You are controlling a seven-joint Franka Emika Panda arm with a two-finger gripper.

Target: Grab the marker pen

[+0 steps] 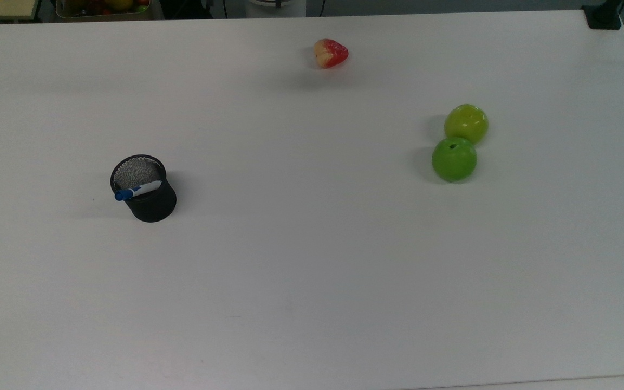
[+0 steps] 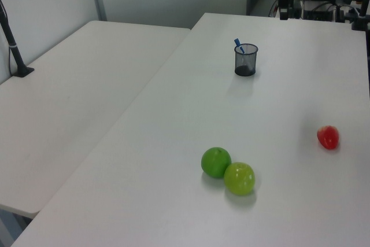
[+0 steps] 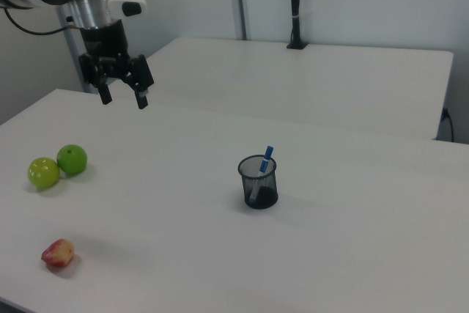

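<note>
The marker pen [image 1: 138, 190] stands tilted inside a black mesh cup [image 1: 147, 195], its blue cap uppermost and leaning over the rim toward the top view's left; in the right view the pen [image 3: 266, 160] rises cap-up above the cup's [image 3: 259, 183] rim, and in the left view its cap [image 2: 237, 43] shows above the cup [image 2: 245, 59]. The cup rests upright on a white bench [image 1: 312, 271], in the top view's left half. Well apart from it, toward the top view's right, a dark green apple [image 1: 454, 158] and a yellow-green apple [image 1: 466, 123] lie touching each other. A red and yellow fruit [image 1: 330, 53] lies alone near the top view's upper edge. In the right view the gripper [image 3: 123, 96] hangs in the air above the far side of the bench, well apart from the cup and up toward the right view's left; its jaws point downward, spread apart and grasping nothing. A second white bench [image 2: 75, 102] adjoins the first on the left view's left
</note>
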